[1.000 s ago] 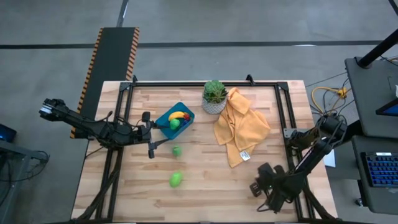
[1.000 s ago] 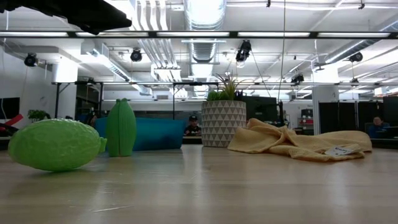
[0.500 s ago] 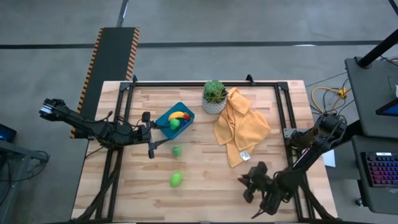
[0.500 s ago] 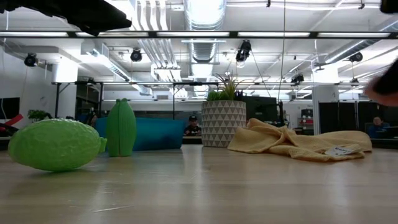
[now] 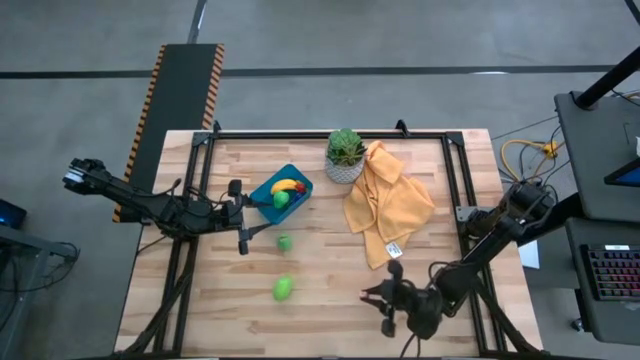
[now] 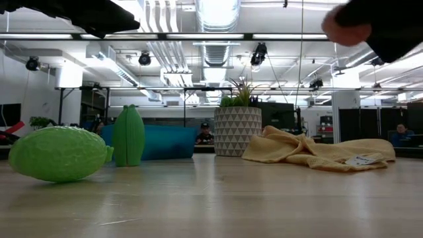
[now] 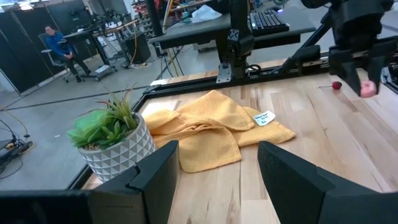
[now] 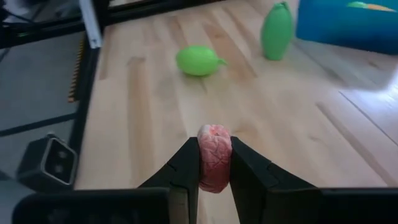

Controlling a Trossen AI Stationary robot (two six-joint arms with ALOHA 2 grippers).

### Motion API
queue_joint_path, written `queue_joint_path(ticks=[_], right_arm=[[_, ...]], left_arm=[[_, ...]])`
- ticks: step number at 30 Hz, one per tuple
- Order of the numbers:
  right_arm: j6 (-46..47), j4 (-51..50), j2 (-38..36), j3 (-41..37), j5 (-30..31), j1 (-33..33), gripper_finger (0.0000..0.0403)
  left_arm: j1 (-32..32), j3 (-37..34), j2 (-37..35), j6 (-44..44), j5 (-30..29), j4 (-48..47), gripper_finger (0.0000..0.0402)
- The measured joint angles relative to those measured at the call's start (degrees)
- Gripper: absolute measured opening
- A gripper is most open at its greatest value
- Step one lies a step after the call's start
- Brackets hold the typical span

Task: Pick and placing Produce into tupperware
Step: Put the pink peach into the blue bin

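Yellow cloth [image 5: 388, 208] and potted plant [image 5: 345, 155] sit toward the table's far edge. My right gripper [image 8: 214, 163], near the front edge, is clamped on a small pink-red wrinkly piece [image 8: 214, 157]. Two green pieces [image 8: 198, 60] lie ahead, before the blue tupperware [image 5: 281, 194] (banana inside). My left gripper [image 7: 217, 168] hangs unclenched beside the tupperware.

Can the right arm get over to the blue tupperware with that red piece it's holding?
Probably yes. The right gripper is shut on the red piece, and the table between it and the blue tupperware is open; only two green pieces lie along the way, low enough to pass over.
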Motion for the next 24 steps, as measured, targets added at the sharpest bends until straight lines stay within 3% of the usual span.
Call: queue_joint_path(ticks=[10, 18, 24], right_arm=[[-2.85, 2.48, -0.04, 0.0, -12.6, -2.59, 0.0062], [-3.49, 2.09, -0.09, 0.0, -29.28, -4.0, 0.0061], [-1.71, -4.77, -0.13, 0.02, -30.97, -6.09, 0.0061]], left_arm=[[-0.02, 0.0, 0.01, 0.06, 0.0, 0.0, 0.0206], [-0.02, -0.02, 0.01, 0.13, 0.0, 0.0, 0.0206], [-0.02, 0.0, -0.01, 0.13, 0.0, 0.0, 0.0206]])
